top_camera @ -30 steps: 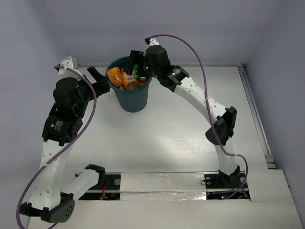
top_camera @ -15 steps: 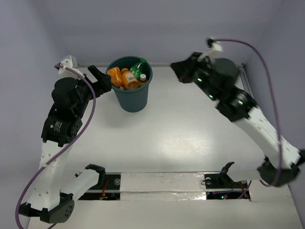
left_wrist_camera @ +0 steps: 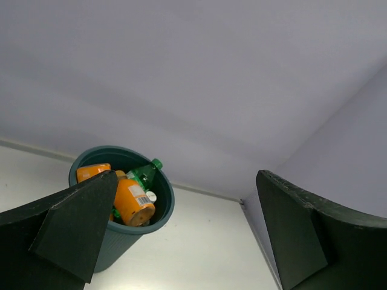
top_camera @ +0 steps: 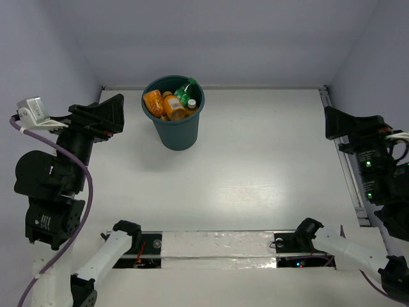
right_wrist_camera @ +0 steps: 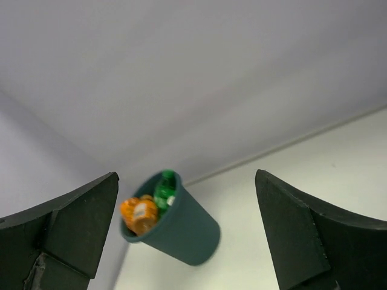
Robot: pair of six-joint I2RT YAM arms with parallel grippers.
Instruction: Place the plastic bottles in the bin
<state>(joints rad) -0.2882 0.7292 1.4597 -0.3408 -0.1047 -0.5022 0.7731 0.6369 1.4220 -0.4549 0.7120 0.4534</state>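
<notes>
The bin (top_camera: 174, 131) stands at eleven o'clock on the white tabletop (top_camera: 255, 166), plastic bottles (top_camera: 167, 104) heaped inside. Left tool (top_camera: 114, 114) at nine, right tool (top_camera: 332, 123) at three, both gaping wide and empty, apart from it.

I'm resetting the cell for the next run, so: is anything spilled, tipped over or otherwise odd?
Nothing stands out. The bin stands upright on the table with the orange bottles and the green bottle inside, its neck poking just above the rim. The left pincer and right pincer are open and empty.
</notes>
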